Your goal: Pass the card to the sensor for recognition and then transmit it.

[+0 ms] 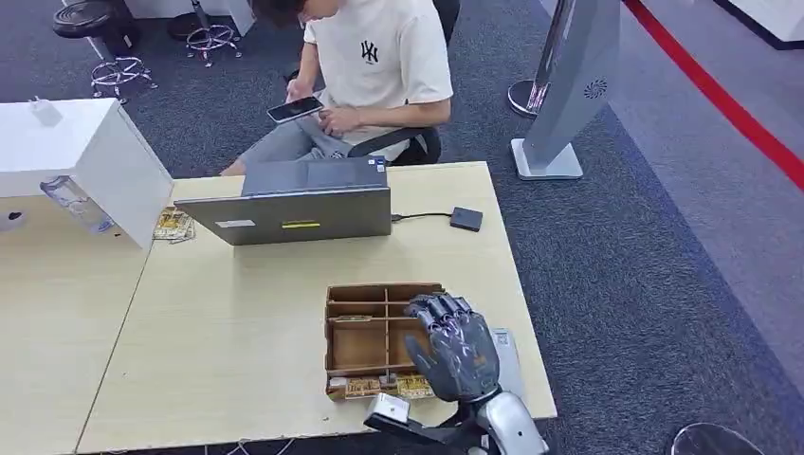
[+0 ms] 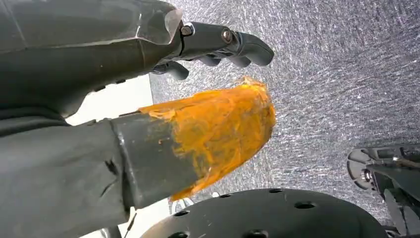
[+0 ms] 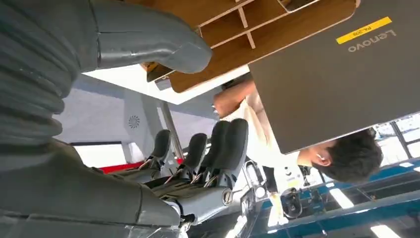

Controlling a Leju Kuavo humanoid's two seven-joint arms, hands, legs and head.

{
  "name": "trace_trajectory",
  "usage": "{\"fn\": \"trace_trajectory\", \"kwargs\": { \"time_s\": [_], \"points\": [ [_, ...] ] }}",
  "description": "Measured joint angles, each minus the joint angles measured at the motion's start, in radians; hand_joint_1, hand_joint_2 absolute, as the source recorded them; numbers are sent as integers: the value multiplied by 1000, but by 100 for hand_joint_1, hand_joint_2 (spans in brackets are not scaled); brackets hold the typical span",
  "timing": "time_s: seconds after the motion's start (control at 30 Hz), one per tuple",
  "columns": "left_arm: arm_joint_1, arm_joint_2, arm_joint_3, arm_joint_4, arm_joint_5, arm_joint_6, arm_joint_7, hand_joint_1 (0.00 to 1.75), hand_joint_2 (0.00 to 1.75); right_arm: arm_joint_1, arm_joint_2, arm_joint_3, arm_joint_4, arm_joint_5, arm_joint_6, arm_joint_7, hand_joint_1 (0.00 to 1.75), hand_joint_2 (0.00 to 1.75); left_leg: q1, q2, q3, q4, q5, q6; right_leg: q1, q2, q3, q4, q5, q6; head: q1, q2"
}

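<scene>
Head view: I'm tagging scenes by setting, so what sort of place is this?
Probably an office or lab demo area: a Lenovo laptop on a light wooden table, grey carpet, and a seated person using a phone.

Cards [image 1: 379, 386] sit in the front slot of the brown divided tray [image 1: 365, 327] at the worktop's five o'clock; the black sensor [image 1: 465, 219] sits at one o'clock.
</scene>
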Motion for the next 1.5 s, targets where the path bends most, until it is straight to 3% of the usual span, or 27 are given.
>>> {"fn": "trace_trajectory", "kwargs": {
  "time_s": [0.13, 0.2, 0.27, 0.47, 0.83, 0.93, 0.97, 1.23, 1.37, 1.5],
  "points": [
    [0, 1, 0, 0, -3, -1, -2, 0, 0, -18, 3, -3, 30, -3, 0, 0, 82, 175, 0, 0, 0, 0, 0, 0, 0, 0, 0, 0, 0, 0, 0, 0],
    [0, 1, 0, 0, -5, -2, -2, 0, 0, -29, 3, -6, 45, -7, 0, -3, 66, 175, 0, 0, 0, 0, 0, 0, 0, 0, 0, 0, 0, 0, 0, 0],
    [0, 2, 0, 0, -5, -2, -3, 0, 0, -41, 5, -13, 63, -13, 0, -6, 77, 175, 0, 0, 0, 0, 0, 0, 0, 0, 0, 0, 0, 0, 0, 0],
    [0, 5, 0, 0, -9, -3, -5, 0, 0, -64, 6, -28, 111, 3, 0, 8, 68, 175, 0, 0, 0, 0, 0, 0, 0, 0, 0, 0, 0, 0, 0, 0],
    [1, 6, 0, 0, -15, -11, -9, 0, 0, -86, 3, -55, 181, 25, 0, 36, 79, 175, 0, 0, 0, 0, 0, 0, 0, 0, 0, 0, 0, 0, 0, 0],
    [2, 7, 0, 0, -16, -12, -9, 0, 0, -88, 3, -63, 190, 33, 0, 43, 122, 175, 0, 0, 0, 0, 0, 0, 0, 0, 0, 0, 0, 0, 0, 0],
    [2, 7, 0, 0, -16, -12, -9, 0, 0, -89, 1, -65, 193, 34, 0, 46, 145, 175, 0, 0, 0, 0, 0, 0, 0, 0, 0, 0, 0, 0, 0, 0],
    [3, 9, 0, 0, -16, -12, -9, 0, 0, -94, -2, -77, 206, 37, 0, 48, 145, 175, 0, 0, 0, 0, 0, 0, 0, 0, 0, 0, 0, 0, 0, 0],
    [3, 9, 0, 0, -16, -12, -9, 0, 0, -98, -2, -77, 211, 38, -2, 48, 171, 175, 0, 0, 0, 0, 0, 0, 0, 0, 0, 0, 0, 0, 0, 0],
    [3, 9, 0, 0, -16, -12, -9, 0, 0, -101, -3, -79, 211, 38, -2, 49, 175, 175, 0, 0, 0, 0, 0, 0, 0, 0, 0, 0, 0, 0, 0, 0]
  ]
}}
